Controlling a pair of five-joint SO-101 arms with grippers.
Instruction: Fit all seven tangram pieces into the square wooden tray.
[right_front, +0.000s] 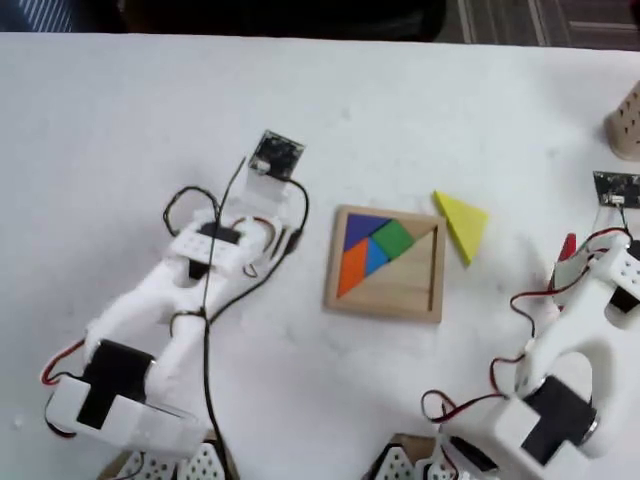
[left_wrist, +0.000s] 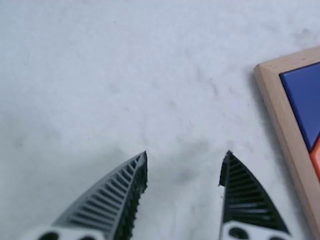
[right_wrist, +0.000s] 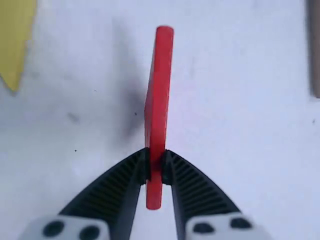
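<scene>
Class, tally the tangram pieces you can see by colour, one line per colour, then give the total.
dark blue piece: 1
green piece: 1
orange piece: 1
light blue piece: 1
yellow triangle: 1
red piece: 1
Total: 6

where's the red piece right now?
The red piece is clamped edge-on in the right pincer, right of the yellow triangle and wooden tray in the high view.

Bright, even light washes the white table (right_front: 100, 120); a soft grey shadow lies just beside the red piece (right_wrist: 159, 90).
</scene>
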